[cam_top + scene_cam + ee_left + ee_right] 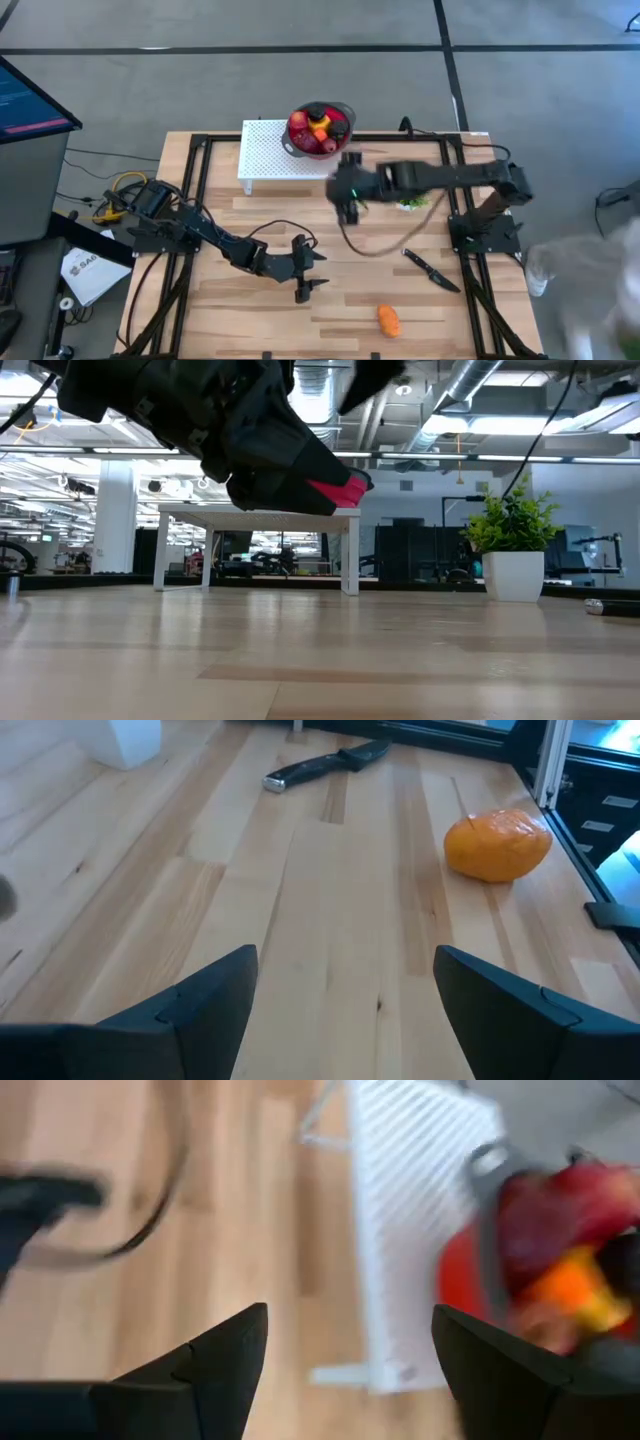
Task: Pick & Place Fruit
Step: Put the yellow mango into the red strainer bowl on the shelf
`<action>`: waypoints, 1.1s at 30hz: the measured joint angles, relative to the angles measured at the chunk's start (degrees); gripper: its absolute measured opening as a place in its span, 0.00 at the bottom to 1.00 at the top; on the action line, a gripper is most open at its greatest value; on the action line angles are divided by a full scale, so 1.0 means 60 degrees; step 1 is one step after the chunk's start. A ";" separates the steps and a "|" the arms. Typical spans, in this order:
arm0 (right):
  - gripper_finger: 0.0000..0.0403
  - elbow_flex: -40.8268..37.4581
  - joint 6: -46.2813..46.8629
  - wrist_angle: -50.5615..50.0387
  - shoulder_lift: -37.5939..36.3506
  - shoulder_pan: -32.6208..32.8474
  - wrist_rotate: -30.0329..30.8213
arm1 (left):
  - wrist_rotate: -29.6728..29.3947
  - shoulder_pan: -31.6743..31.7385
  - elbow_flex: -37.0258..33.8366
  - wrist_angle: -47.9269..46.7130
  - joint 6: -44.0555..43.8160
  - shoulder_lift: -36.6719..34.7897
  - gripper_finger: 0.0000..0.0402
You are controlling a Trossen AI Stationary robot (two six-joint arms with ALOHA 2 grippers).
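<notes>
On the far side of the desk [250,310], a red bowl [321,129] sits on a small white stand [270,155]. It is full of fruit [318,127] in red, orange and yellow. One orange fruit [388,319] lies alone near the front edge, toward the right. The right gripper [348,192] hangs just in front of the bowl, its jaws apart and holding nothing. The left gripper [306,270] rests low over the middle of the desk, jaws apart too. A black-handled knife [431,268] lies to the right, and a small green plant [411,203] stands behind it.
</notes>
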 joint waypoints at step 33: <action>0.61 -0.2352 -0.1510 0.0155 0.1793 0.4483 -0.7278 | -0.0050 0.0363 -0.0002 0.0665 0.0175 0.0000 0.74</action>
